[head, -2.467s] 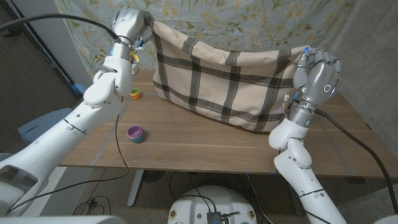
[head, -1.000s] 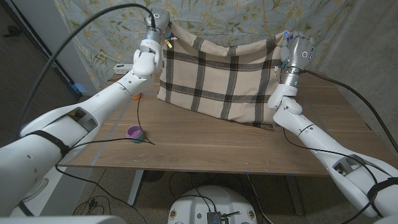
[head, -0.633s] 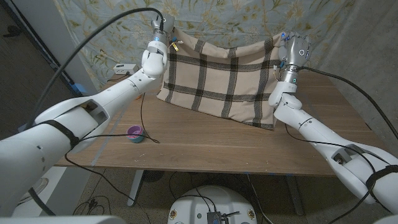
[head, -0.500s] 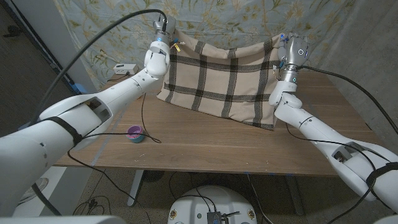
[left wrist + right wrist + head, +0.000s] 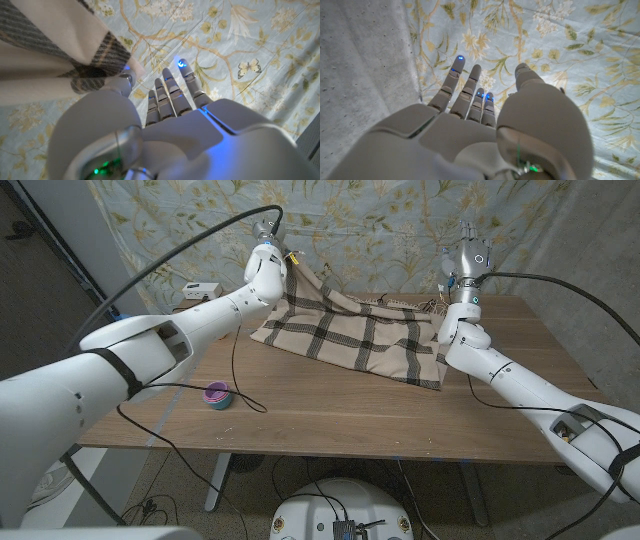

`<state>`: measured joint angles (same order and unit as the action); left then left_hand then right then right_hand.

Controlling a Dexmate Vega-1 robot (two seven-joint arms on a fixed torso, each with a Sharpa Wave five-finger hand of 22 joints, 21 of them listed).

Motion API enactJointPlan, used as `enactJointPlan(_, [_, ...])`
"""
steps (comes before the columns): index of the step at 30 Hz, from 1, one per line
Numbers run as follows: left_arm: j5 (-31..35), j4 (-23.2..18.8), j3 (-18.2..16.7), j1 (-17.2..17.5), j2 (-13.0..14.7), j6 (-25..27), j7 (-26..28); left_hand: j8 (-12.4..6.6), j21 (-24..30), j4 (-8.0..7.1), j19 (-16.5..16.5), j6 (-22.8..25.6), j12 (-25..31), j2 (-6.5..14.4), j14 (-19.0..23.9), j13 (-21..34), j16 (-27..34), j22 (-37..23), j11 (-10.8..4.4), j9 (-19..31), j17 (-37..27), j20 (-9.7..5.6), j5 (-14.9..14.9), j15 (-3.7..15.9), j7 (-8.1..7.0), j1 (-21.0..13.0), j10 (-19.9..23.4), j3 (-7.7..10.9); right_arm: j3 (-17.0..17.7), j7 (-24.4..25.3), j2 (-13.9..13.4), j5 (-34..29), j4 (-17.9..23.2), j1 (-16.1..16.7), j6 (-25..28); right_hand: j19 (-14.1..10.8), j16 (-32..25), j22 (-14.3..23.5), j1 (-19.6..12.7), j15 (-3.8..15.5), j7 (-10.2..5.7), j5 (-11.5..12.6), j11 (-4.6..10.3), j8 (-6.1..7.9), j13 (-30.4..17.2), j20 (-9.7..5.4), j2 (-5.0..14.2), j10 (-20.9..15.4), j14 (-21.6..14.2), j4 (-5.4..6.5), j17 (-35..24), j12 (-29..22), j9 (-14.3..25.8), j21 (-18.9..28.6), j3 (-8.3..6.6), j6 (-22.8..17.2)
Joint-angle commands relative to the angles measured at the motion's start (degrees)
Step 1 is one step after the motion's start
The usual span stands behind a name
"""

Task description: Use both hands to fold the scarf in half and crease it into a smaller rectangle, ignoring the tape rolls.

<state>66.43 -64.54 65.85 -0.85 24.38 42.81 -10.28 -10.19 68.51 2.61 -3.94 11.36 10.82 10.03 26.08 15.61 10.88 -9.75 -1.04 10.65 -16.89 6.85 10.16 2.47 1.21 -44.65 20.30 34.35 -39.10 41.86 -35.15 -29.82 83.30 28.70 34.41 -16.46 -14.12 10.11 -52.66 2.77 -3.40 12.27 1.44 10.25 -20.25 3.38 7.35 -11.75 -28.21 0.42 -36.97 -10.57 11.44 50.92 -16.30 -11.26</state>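
Plaid scarf lying bunched on the wooden table, long side running left to right, left corner lifted. Left hand up high, open beside that corner. Right hand raised, fingers spread, holding nothing. Purple tape roll near the front left.

No lettering, label, brand or number can be read in any view — the backdrop cloth carries only printed flowers and a butterfly, and the hands show small blue and green lights, not signs.
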Motion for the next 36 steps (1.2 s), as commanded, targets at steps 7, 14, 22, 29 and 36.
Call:
enactJointPlan(7, [2.35, -6.62, -1.35, 5.15, 1.9, 10.75, 4.94, -2.4, -2.82, 0.54, -2.72, 8.88, 2.25, -4.01, 5.17, -2.13, 1.64, 0.03, -2.07, 0.06, 3.91, -0.18, -0.14, 2.69, -4.0, 3.96, 6.74, -0.3, 0.17, -11.0, -5.88, -1.2, 12.47, 4.69, 2.65, -0.41, 0.44, -0.03, 1.82, 4.11, -0.64, -0.49, 0.0, 2.65, 0.96, 0.14, 0.45, -4.43, -0.61, 0.7, 1.5, -1.63, -0.13, -0.6, -0.41, -6.68])
enactJointPlan(14, [-6.62, -17.03, -7.27, 8.36, 7.74, 2.68, 1.69, -2.24, -4.0, 0.0, -3.88, 11.01, 2.63, -7.72, 6.11, -2.79, 1.91, 0.0, -2.2, 0.04, 4.82, -0.97, -0.64, 3.42, -4.52, 8.03, 9.09, -3.05, 1.9, -11.03, -6.85, -0.55, 14.7, 7.26, 0.13, -1.09, 0.56, -0.03, 2.17, 3.66, -0.63, -0.65, -0.07, 3.19, 1.42, -0.26, 0.84, -6.63, -1.13, 0.62, 2.26, -2.16, -0.19, -0.66, -0.89, -9.13])
enactJointPlan(22, [-16.5, -24.61, -13.43, 12.54, 13.19, -5.61, -1.95, -0.5, -7.11, -2.54, -2.8, 8.62, 0.95, -12.31, 2.98, -3.36, 0.97, -0.13, -0.61, 0.07, 5.32, 1.04, 0.15, 1.51, -4.32, 16.21, 6.08, -8.15, 3.06, -15.01, -8.08, 1.55, 16.9, 9.32, -2.36, -0.44, 0.81, -0.11, 5.02, 1.98, -0.51, -1.43, -0.93, 3.14, 2.04, -1.33, 1.11, -8.91, -1.09, 2.01, 3.21, -2.49, -0.17, -1.46, -0.45, -10.73])
enactJointPlan(29, [-21.61, -28.09, -15.97, 14.13, 17.69, -11.87, -7.44, 0.24, -10.51, -3.25, 1.61, 3.98, -0.08, -13.51, -2.59, -3.48, -0.24, -0.26, 0.32, 0.07, 5.54, 2.16, 0.79, -0.54, -4.09, 19.08, 1.38, -9.8, 3.63, -18.24, -8.6, 3.54, 18.12, 10.73, -4.15, 0.26, 1.12, -0.16, 8.86, 0.44, -0.17, -1.86, -1.57, 2.53, 2.59, 0.0, 1.3, -9.23, -0.24, 4.06, 3.98, -2.09, -0.11, -2.41, 0.6, -10.67])
enactJointPlan(36, [-24.35, -29.97, -17.73, 15.02, 20.73, -16.16, -12.39, 0.12, -12.72, -2.63, 4.45, 1.42, -0.23, -14.21, -6.41, -3.49, -0.54, -0.35, 0.75, 0.07, 5.76, 2.19, 1.4, -1.4, -3.26, 19.1, -1.95, -10.22, 2.93, -20.81, -8.66, 3.82, 18.52, 11.33, -4.45, 1.08, 1.92, -0.22, 11.33, -0.1, -0.14, -1.9, -2.23, 1.73, 3.0, 0.99, 1.37, -8.08, 1.86, 5.26, 4.69, -1.36, -0.09, -3.35, 1.16, -9.47])
